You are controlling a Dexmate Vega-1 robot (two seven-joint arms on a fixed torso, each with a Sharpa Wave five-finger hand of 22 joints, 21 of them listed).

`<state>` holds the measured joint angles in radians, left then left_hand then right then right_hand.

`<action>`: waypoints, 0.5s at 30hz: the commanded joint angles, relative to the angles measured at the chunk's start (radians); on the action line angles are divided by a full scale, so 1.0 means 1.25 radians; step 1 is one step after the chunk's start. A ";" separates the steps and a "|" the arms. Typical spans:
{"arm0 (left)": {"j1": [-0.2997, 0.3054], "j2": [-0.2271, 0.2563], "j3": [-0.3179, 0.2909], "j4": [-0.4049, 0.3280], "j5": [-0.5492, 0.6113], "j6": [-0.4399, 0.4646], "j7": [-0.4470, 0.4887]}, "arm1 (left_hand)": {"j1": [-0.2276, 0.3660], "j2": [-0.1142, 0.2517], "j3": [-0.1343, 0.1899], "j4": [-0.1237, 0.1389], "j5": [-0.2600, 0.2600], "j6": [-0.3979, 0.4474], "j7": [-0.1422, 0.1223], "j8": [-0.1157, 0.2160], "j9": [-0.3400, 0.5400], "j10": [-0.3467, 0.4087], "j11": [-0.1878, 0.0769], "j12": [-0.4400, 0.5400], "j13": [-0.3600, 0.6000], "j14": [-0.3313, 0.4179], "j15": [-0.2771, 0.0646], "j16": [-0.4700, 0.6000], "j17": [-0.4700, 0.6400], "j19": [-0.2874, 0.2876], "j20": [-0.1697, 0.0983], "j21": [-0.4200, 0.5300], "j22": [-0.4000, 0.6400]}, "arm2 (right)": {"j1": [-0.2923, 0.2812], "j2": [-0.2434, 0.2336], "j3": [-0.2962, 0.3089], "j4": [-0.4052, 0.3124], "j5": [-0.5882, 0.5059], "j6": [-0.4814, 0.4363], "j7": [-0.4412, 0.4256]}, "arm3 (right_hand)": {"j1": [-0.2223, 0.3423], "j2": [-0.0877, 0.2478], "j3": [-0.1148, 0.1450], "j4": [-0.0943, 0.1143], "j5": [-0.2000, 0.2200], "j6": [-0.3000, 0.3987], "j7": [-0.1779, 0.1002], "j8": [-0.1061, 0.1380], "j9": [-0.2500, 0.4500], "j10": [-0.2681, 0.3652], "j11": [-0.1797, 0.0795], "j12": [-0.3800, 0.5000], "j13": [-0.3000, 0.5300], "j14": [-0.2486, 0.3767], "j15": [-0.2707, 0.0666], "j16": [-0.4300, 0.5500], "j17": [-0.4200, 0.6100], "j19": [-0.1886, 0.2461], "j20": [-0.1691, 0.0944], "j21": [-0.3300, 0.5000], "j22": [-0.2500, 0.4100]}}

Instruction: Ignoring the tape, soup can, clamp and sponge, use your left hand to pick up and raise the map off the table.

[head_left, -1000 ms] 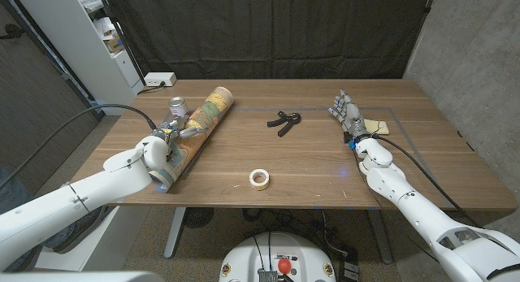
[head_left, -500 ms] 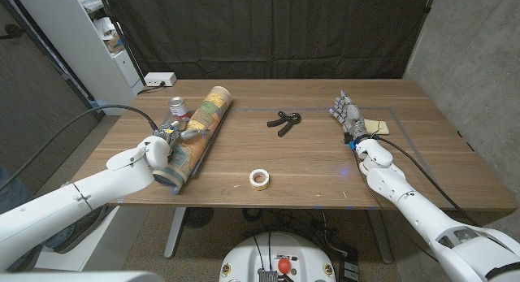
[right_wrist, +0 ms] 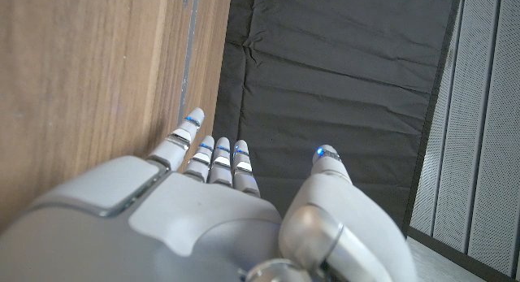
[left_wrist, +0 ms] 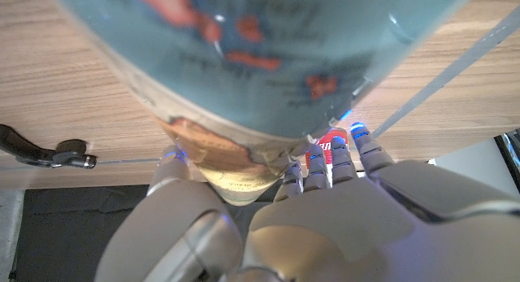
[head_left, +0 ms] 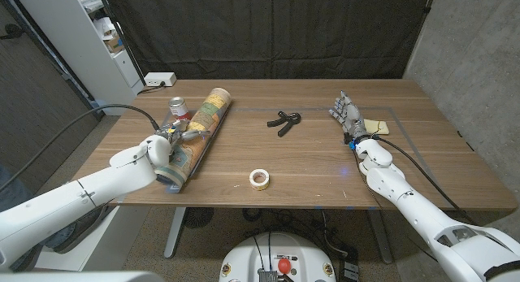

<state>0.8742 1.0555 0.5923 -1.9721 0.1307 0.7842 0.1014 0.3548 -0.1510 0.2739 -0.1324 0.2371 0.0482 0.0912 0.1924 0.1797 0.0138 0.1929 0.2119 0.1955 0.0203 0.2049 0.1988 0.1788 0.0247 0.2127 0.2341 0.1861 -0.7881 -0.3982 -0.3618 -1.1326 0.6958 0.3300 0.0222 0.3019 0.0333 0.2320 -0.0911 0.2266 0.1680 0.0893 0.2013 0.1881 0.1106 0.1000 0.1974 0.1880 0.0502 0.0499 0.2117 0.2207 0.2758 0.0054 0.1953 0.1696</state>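
wooden table (head_left: 309, 164) bears rolled map (head_left: 197, 132), left hand (head_left: 166, 141) open around it.

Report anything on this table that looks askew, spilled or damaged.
Nothing looks spilled or broken. The rolled paper map lies at a slant across the wooden table, with the left hand around its near part. The red soup can stands upright just behind it.

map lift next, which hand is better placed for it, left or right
Left. The left hand is already open around the rolled map near its close end, beside the soup can. The right hand waits across the table by the sponge, holding nothing.
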 commanded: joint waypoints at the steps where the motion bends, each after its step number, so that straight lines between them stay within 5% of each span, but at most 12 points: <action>1: -0.029 -0.002 0.025 0.014 0.002 0.007 -0.035 | 0.007 0.003 0.000 0.001 0.008 0.005 0.004 0.004 0.003 0.005 0.003 0.007 0.002 0.004 0.001 0.001 0.005 0.006 0.005 -0.001 0.002 | 0.008 0.004 -0.004 0.011 -0.001 0.002 0.009 | 0.003 0.004 -0.003 -0.002 -0.003 0.008 -0.005 -0.001 0.003 0.012 0.001 0.001 0.002 0.010 0.000 0.004 0.002 -0.002 0.005 -0.001 0.003; 9: -0.051 -0.004 0.037 0.009 -0.008 0.050 -0.068 | 0.013 0.007 -0.005 0.000 0.010 0.002 0.005 0.002 0.003 0.003 0.010 0.006 0.003 0.031 -0.001 0.009 0.005 0.035 0.004 0.008 0.007 | 0.010 0.005 -0.005 0.013 -0.002 0.002 0.010 | 0.002 0.004 -0.004 -0.003 -0.003 0.010 -0.005 -0.001 0.002 0.013 0.000 0.001 0.002 0.013 0.000 0.005 0.002 -0.002 0.006 -0.001 0.003; 15: -0.050 -0.003 0.032 0.009 -0.027 0.047 -0.069 | 0.038 0.014 -0.016 -0.004 0.012 0.018 0.007 0.006 0.003 0.032 -0.002 0.015 0.004 0.107 -0.005 0.025 0.008 0.137 0.004 0.040 0.015 | 0.009 0.005 -0.005 0.013 -0.001 0.004 0.012 | 0.001 0.004 -0.004 -0.003 -0.003 0.011 -0.005 0.000 0.002 0.015 -0.001 0.002 0.002 0.013 0.000 0.005 0.002 -0.003 0.007 -0.001 0.003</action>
<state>0.8275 1.0516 0.6265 -1.9614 0.1249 0.8219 0.0412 0.3865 -0.1351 0.2604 -0.1378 0.2447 0.0556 0.0979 0.1918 0.1787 0.0371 0.1950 0.2228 0.1980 0.1254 0.1983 0.2200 0.1841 0.1612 0.2159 0.2708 0.2002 -0.7782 -0.3933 -0.3664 -1.1199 0.6959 0.3318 0.0326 0.3019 0.0333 0.2279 -0.0952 0.2266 0.1734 0.0840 0.2013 0.1881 0.1217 0.1003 0.1974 0.1879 0.0576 0.0463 0.2117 0.2207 0.2686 0.0126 0.1952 0.1696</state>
